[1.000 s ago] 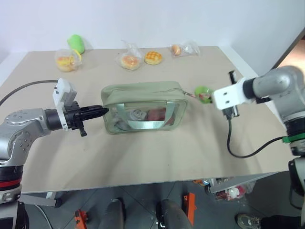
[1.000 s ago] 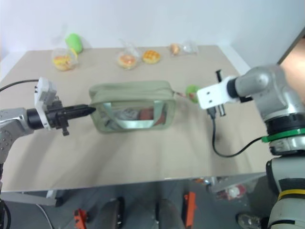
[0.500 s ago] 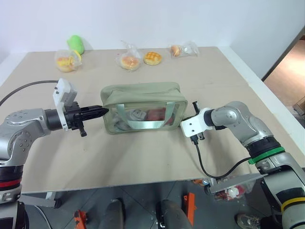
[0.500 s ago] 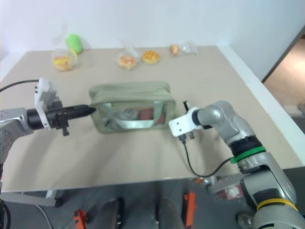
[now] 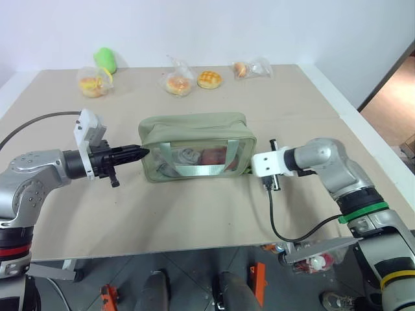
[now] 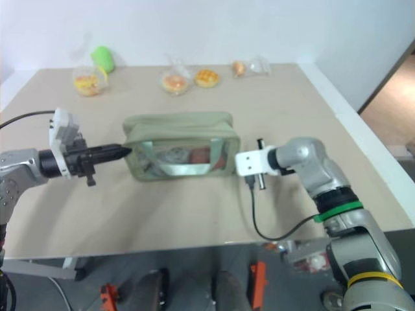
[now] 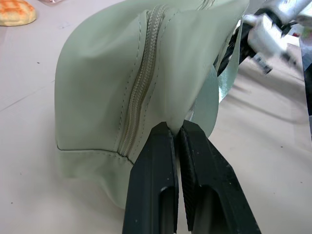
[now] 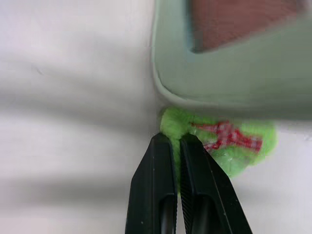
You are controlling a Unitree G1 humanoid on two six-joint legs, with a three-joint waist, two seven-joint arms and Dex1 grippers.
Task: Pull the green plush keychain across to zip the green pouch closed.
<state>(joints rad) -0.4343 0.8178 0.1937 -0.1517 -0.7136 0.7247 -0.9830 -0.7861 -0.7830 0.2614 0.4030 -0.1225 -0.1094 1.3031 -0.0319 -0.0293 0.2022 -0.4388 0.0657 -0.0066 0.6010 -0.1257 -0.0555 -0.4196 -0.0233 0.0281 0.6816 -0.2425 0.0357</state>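
Left gripper (image 7: 175, 134): fingers closed, pinching end material of green pouch (image 5: 194, 146). Right gripper (image 8: 175, 141): fingers closed on green plush keychain (image 8: 219, 141), lying just beyond fingertips against pouch's lower edge.

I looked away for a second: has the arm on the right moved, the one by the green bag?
Yes. The right gripper has come down toward the table, close beside the green pouch end, shut on the green plush keychain.

Smooth leather-like pouch (image 5: 194, 126), fuzzy plush keychain (image 8: 222, 141)
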